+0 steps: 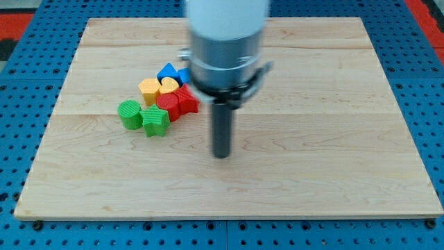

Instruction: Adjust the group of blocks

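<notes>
A tight cluster of blocks lies left of the board's middle. A green round block [129, 114] and a green star block [155, 120] form its lower left. Two red blocks [177, 103] sit to their upper right. A yellow block [149, 89] and a yellow heart block [168, 86] lie above them. Two blue blocks [171, 72] are at the cluster's top, the right one partly hidden by the arm. My tip [221, 154] is moving over the board to the lower right of the cluster, a short gap from the red blocks, touching none.
The wooden board [333, 139] lies on a blue perforated table [21, 139]. The arm's grey and white body [225, 48] hangs over the board's upper middle and hides part of it.
</notes>
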